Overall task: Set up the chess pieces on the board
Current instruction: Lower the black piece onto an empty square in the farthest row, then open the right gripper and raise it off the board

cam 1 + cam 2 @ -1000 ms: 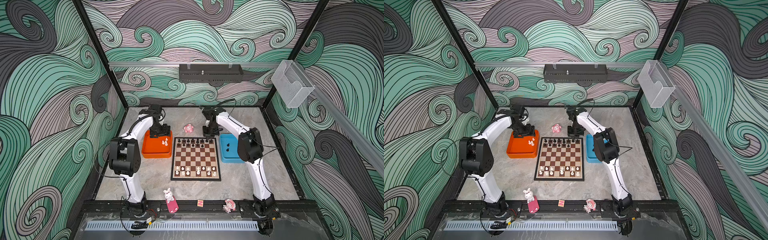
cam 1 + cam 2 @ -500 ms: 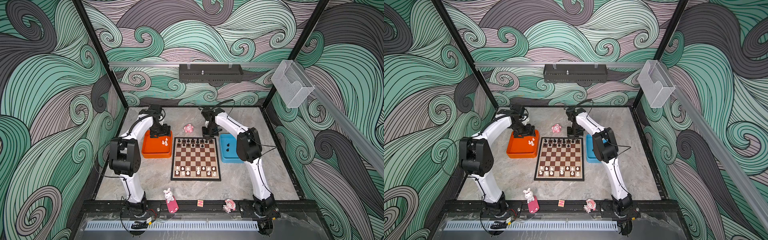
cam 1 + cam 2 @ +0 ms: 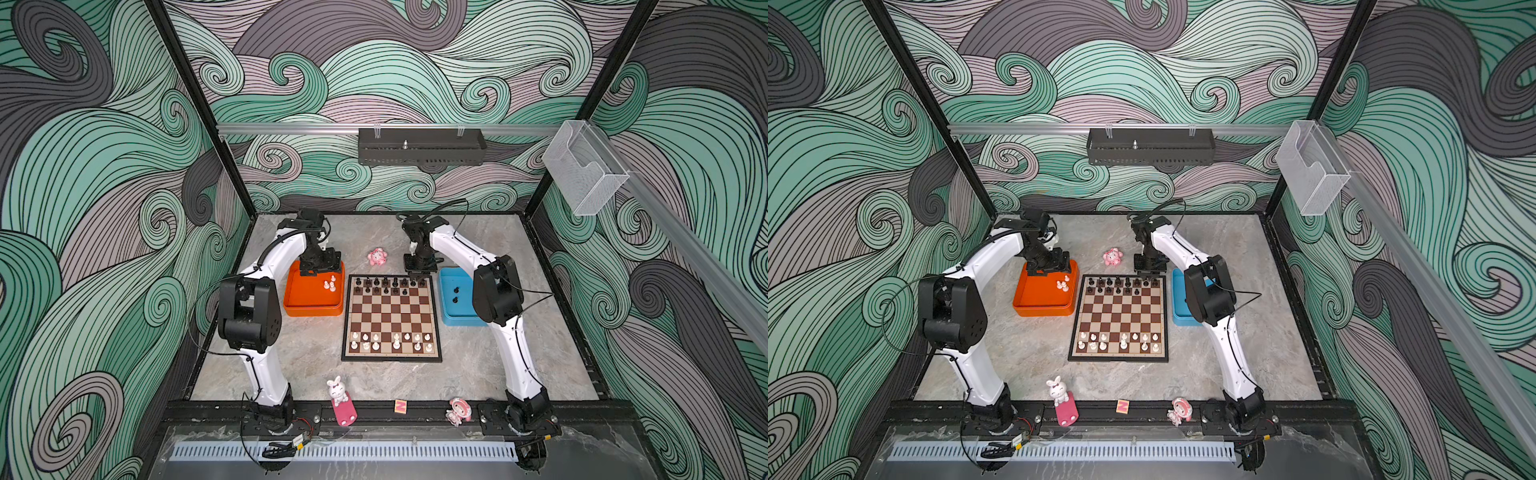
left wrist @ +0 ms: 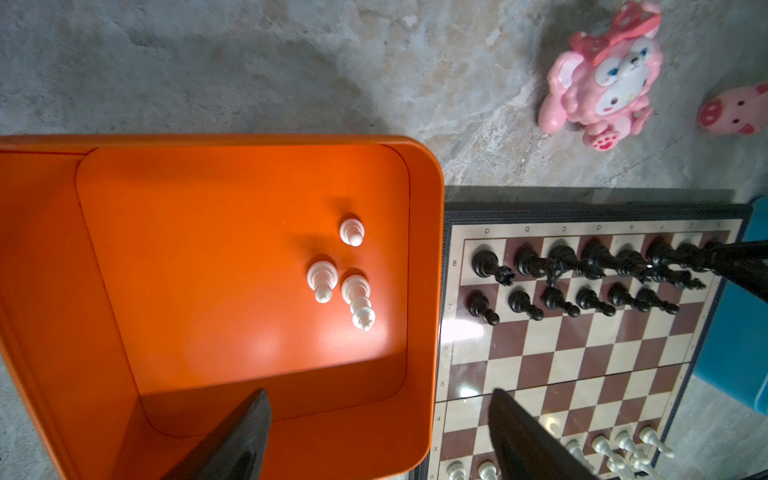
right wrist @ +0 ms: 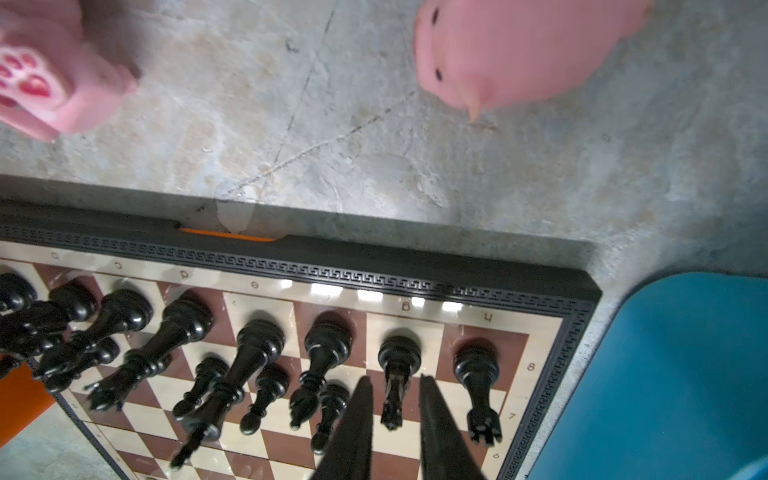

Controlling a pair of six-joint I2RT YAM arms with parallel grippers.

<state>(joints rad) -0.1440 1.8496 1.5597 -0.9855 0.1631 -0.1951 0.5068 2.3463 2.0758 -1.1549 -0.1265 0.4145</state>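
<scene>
Black knight (image 5: 395, 374) | right fingers (image 5: 353, 432) just parted, flanking it loosely | left fingers (image 4: 232, 440) wide, empty

This is looking like a robot lab's test booth. Black frame posts (image 3: 191, 83) are holding up walls (image 3: 395, 62) printed with swirling waves, and an aluminium rail (image 3: 291, 129) is running behind the arms. The left arm (image 3: 276, 259) and right arm (image 3: 457, 251) are standing bolted to a black base bar (image 3: 374, 413) at the edge of a stone-look tabletop (image 3: 311, 365), and a white wire-mesh box (image 3: 584, 170) is hanging above the right arm.
</scene>
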